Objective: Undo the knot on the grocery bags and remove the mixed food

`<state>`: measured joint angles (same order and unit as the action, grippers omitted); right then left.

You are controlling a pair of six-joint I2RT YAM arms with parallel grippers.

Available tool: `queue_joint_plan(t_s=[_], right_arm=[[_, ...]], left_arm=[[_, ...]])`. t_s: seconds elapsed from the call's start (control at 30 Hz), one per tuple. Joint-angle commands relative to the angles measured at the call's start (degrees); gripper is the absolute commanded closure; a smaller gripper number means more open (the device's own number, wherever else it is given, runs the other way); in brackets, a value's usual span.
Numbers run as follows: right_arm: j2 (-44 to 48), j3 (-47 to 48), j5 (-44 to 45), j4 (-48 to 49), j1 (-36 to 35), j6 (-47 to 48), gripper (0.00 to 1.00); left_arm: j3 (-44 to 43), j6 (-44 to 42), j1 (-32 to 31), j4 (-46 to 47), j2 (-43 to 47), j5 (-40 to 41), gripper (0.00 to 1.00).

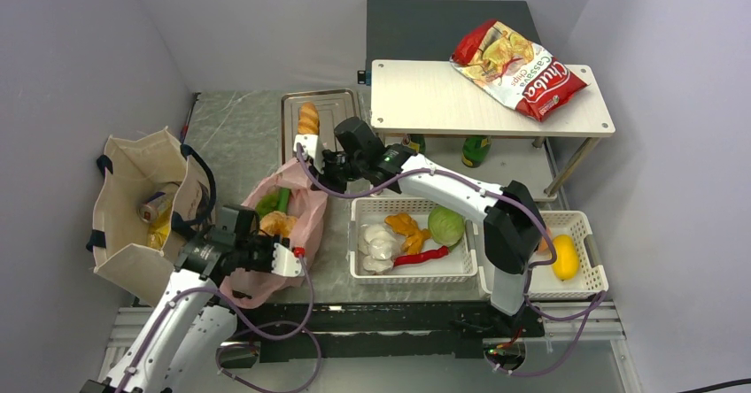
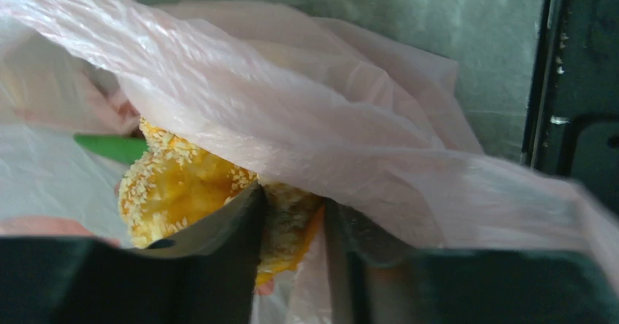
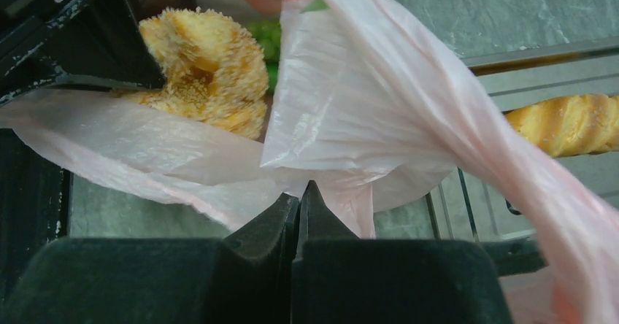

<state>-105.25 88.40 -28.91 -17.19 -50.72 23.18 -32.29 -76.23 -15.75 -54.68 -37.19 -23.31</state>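
The pink grocery bag [image 1: 297,211] lies open on the table, with a sesame ring bun [image 1: 277,224] and a long green vegetable [image 1: 283,200] in its mouth. My left gripper [image 1: 270,247] reaches in from the near side. In the left wrist view it [image 2: 292,225] is partly open around the bun's [image 2: 175,185] edge under a fold of pink plastic [image 2: 306,112]. My right gripper [image 1: 312,163] is shut on the bag's far rim and holds the film [image 3: 343,120] up; the bun [image 3: 208,61] shows beyond it. The beige tote [image 1: 133,176] stands open to the left.
A white basket [image 1: 412,275] right of the bag holds garlic [image 1: 376,241], cabbage [image 1: 445,225] and a red pepper. A second basket [image 1: 584,282] holds a yellow fruit. Behind are a metal tray [image 1: 332,110] with a baguette [image 1: 308,119] and a shelf [image 1: 425,101] carrying a red chips bag [image 1: 518,67].
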Motion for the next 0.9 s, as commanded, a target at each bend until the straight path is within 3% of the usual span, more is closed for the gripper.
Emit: queue_joint_plan(t_s=[0.0,0.07,0.1,0.23,0.4,0.53,0.73,0.87], right_arm=[[3.3,0.2,-1.4,-0.3,-0.1,2.0,1.00],[3.5,0.0,-1.7,-0.9,-0.1,2.5,1.00],[3.7,-0.1,-1.7,-1.2,-0.1,2.8,1.00],[4.5,-1.1,-2.0,-1.7,-0.7,3.8,1.00],[4.6,-2.1,-2.2,-1.6,-1.1,3.5,1.00],[4.4,-1.9,-2.0,-1.4,-1.2,3.2,1.00],[4.2,-2.5,-1.4,-0.9,-1.2,2.5,1.00],[3.6,-2.6,-0.9,-1.4,-1.1,2.6,1.00]], left_arm=[[-0.1,-4.8,-1.2,-5.0,0.7,1.8,0.35],[-3.7,-0.6,-1.0,-7.0,0.1,-0.7,0.13],[-5.9,1.9,-0.6,-7.4,-0.3,-1.8,0.12],[-16.8,9.0,6.9,-8.2,-3.6,-12.2,0.11],[-25.0,9.1,10.4,-12.0,-12.2,-15.3,0.20],[-23.4,10.4,10.4,-7.7,-17.0,-11.0,0.25],[-16.3,15.4,10.1,6.1,-20.3,-3.3,0.15],[-10.8,8.2,8.3,6.8,-18.6,0.9,0.18]])
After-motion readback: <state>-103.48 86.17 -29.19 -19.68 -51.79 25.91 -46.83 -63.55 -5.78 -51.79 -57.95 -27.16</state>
